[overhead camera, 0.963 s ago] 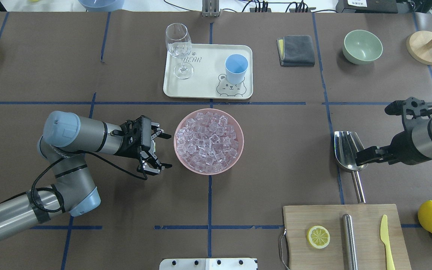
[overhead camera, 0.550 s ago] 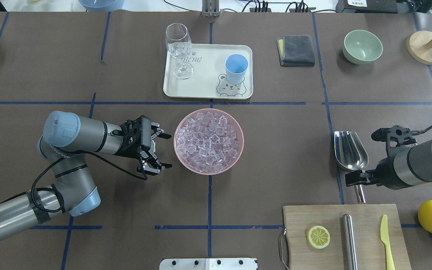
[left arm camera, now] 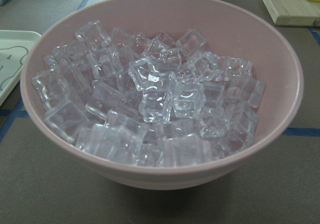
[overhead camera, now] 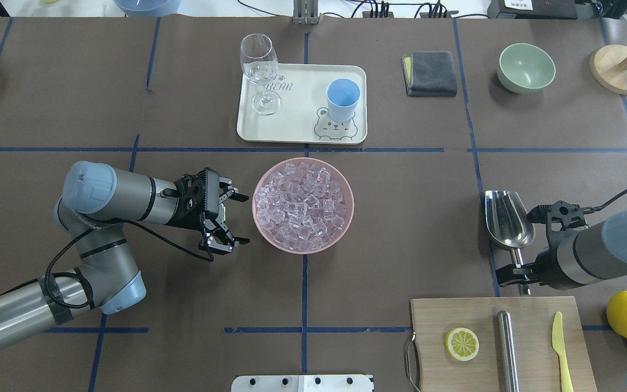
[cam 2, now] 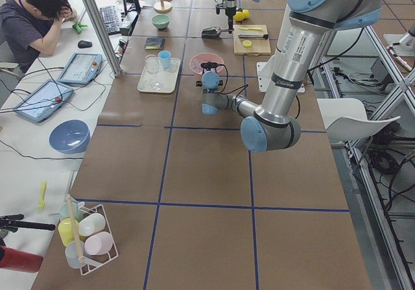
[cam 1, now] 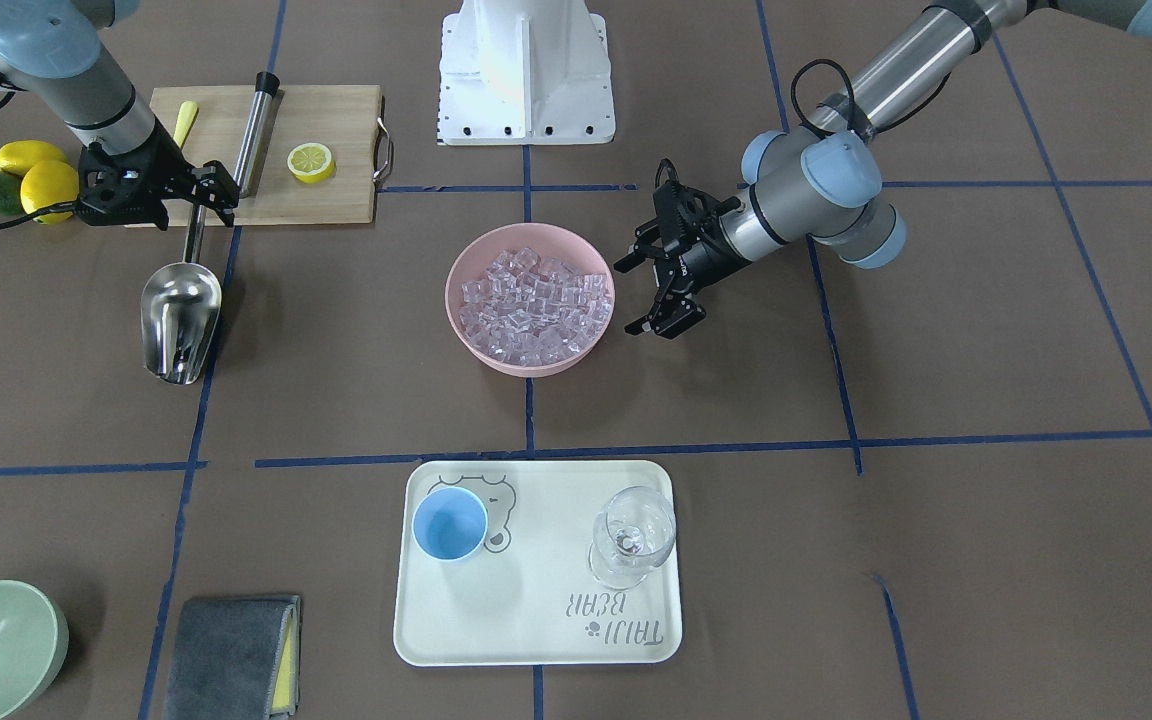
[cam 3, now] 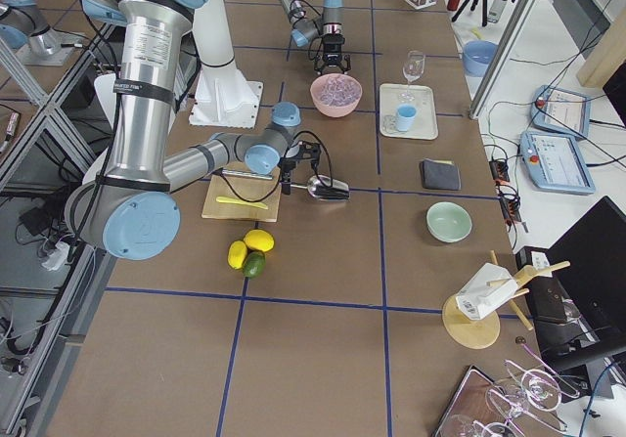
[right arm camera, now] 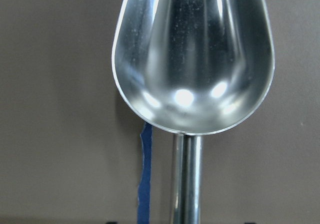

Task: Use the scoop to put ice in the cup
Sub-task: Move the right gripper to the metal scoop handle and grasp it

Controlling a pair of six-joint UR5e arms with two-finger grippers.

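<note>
The scoop (overhead camera: 509,218) lies flat on the counter (overhead camera: 400,245) at the robot's right, well apart from the bowl (overhead camera: 350,204) of ice (overhead camera: 302,204). Its long axis runs toward and away from the robot: trough away, handle (overhead camera: 516,256) near. The right claw (overhead camera: 514,271) hangs over that handle, jaws apart and seemingly astride it; whether a pad touches the rod I cannot tell. The left claw (overhead camera: 243,219) is spread wide just beside the bowl, so the left arm is the nearer one. The cup (overhead camera: 343,98) stands on the tray (overhead camera: 297,120), beyond the bowl. The right wrist view shows the rod nearly centred below the trough, an alignment the overhead view half hides beneath the arm.
</note>
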